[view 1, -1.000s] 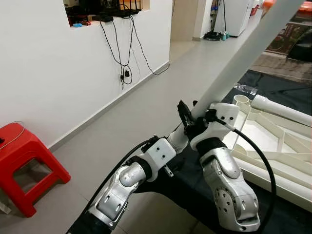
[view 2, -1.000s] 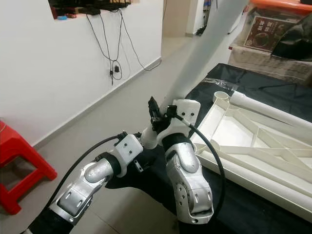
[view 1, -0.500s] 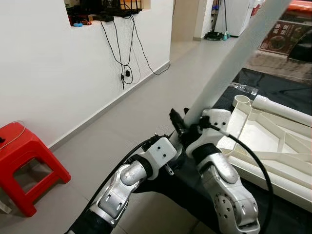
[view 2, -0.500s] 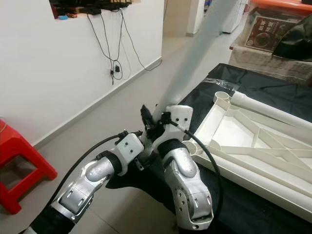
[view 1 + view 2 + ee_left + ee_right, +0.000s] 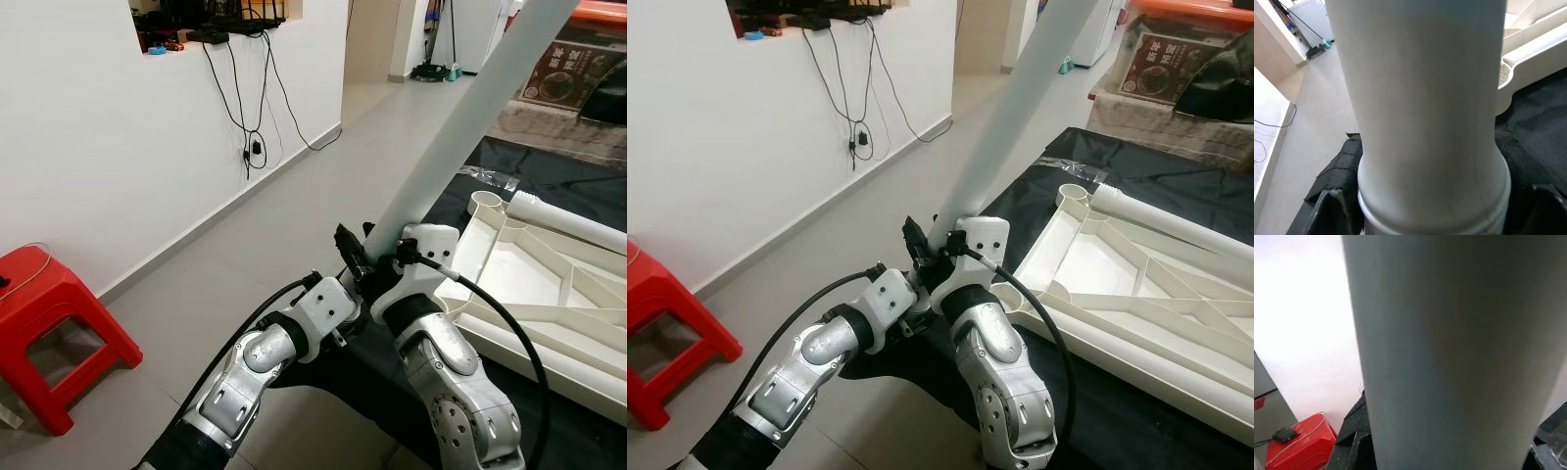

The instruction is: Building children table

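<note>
Both the left claw (image 5: 345, 294) and the right claw (image 5: 364, 257) are clamping the base of the long white plastic table leg (image 5: 460, 117), which is tilting up; it is best steered squarely into the round corner socket (image 5: 485, 203) of the upturned white tabletop (image 5: 549, 294).

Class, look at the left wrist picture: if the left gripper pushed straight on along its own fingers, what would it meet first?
The white table leg: it stands directly ahead of the left gripper, so contact would probably come at once. Depth is unclear.
</note>
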Robot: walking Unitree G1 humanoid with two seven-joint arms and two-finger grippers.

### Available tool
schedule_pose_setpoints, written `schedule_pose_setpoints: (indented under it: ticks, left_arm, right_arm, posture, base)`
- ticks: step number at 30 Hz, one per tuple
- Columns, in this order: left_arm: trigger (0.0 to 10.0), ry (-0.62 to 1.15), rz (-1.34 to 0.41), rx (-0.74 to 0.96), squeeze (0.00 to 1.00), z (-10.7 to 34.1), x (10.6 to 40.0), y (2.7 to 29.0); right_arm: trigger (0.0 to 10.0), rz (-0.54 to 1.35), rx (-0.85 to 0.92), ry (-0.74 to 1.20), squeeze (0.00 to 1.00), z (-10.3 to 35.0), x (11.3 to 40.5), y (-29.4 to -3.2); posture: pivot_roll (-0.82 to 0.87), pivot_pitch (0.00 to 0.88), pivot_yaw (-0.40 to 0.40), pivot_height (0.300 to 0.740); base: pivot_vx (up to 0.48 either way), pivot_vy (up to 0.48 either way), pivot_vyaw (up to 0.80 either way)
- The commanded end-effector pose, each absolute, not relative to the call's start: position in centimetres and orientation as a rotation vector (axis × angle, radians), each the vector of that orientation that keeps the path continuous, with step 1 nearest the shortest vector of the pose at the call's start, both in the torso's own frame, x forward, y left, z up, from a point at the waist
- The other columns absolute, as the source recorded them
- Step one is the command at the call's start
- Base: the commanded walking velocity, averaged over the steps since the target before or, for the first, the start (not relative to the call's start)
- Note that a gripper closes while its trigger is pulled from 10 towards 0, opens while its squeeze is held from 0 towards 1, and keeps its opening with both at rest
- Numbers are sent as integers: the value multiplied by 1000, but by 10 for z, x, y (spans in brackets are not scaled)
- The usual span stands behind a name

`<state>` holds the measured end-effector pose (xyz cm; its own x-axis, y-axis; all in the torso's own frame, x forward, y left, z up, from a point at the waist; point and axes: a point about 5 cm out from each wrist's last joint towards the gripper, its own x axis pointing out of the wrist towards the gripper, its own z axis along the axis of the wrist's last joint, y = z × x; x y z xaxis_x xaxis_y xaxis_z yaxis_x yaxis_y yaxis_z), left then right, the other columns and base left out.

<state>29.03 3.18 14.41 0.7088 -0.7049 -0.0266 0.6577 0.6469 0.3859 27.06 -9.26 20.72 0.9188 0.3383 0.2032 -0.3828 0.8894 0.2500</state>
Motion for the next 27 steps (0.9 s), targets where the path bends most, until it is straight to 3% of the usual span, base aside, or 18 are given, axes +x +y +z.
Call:
schedule_pose_setpoints:
  ticks: [1,4,5,10,11,12,18,22,27]
  left_arm:
    - [0,-111,-784,392,0,138,288,32]
    - [0,-100,-794,403,0,136,289,33]
    - [9804,-87,-818,397,0,136,288,33]
    - [10000,-59,-895,349,0,136,281,36]
    - [10000,-46,-930,330,0,135,278,39]
    - [10000,-24,-974,301,0,134,274,42]
    - [10000,5,-1057,256,0,135,266,50]
    - [10000,63,-1222,232,0,132,256,63]
    - [10000,91,-1270,240,0,131,254,70]
  right_arm:
    - [10000,413,300,-186,0,216,268,-89]
    - [10000,417,292,-189,0,216,268,-90]
    - [10000,420,270,-197,1000,216,268,-91]
    - [10000,429,231,-197,1000,213,269,-94]
    - [10000,434,221,-196,141,212,269,-97]
    - [10000,446,219,-191,0,211,269,-101]
    - [10000,508,235,-181,0,211,269,-108]
    - [10000,712,337,-125,0,211,264,-114]
    - [10000,816,383,-93,0,211,259,-114]
  posture:
    - [124,0,-12,740]
    - [124,0,-12,740]
    - [124,0,-8,740]
    - [128,0,-10,740]
    - [134,0,-12,740]
    - [135,0,-13,740]
    - [136,0,-13,740]
    - [137,0,-17,740]
    - [137,0,-20,740]
  base:
    - [0,0,0]
    - [0,0,0]
    - [0,0,0]
    - [0,0,0]
    - [0,0,0]
    - [0,0,0]
    - [0,0,0]
    - [0,0,0]
    - [0,0,0]
